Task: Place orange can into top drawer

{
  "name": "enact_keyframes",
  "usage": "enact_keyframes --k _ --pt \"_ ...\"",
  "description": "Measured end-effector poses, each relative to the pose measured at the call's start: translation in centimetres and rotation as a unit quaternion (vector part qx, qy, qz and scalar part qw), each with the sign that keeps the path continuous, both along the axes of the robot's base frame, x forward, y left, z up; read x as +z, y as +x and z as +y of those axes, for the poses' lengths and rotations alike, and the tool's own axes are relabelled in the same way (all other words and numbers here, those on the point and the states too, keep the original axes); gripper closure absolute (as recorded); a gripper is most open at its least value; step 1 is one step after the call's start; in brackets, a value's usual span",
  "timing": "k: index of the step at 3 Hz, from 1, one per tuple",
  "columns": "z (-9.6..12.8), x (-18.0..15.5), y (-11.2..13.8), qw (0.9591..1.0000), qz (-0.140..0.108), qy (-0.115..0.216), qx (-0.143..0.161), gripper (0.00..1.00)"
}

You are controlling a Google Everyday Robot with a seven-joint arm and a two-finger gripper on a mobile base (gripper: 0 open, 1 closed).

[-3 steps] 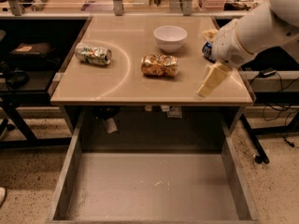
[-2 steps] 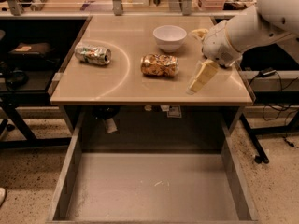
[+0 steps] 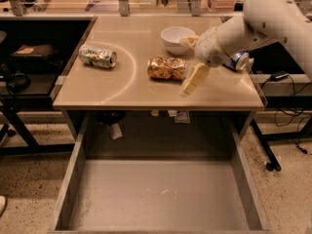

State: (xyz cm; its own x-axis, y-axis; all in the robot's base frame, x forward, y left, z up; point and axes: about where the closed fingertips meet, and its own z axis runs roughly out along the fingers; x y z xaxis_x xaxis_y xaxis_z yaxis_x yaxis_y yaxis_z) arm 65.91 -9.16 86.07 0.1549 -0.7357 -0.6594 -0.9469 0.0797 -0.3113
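On the tabletop (image 3: 122, 89), the orange can (image 3: 167, 68) lies on its side just left of the gripper (image 3: 191, 60). Its fingers are spread wide and hold nothing. Current step: approach. Next: straddle and clamp the can, lift it, then lower it into the open top drawer (image 3: 161, 199).

Speckled floor (image 3: 29, 179); tan table (image 3: 122, 89); dark side desks (image 3: 34, 84).

At frame centre the gripper (image 3: 191, 73) hangs just right of the orange can (image 3: 166, 68), white bowl (image 3: 176, 39) behind, blue can (image 3: 239, 61) right, while the top drawer (image 3: 161, 194) gapes unobstructed below.
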Motion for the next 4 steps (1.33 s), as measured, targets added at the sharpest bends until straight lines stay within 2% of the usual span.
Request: enact_keyframes --k 2,3,4 --pt "2.1 -3.1 2.4 0.9982 0.059 -0.006 -0.007 0.00" --pt "2.4 -3.4 2.6 0.9979 0.064 -0.007 -0.008 0.12" --pt "2.4 -3.4 2.6 0.9979 0.064 -0.007 -0.008 0.37"
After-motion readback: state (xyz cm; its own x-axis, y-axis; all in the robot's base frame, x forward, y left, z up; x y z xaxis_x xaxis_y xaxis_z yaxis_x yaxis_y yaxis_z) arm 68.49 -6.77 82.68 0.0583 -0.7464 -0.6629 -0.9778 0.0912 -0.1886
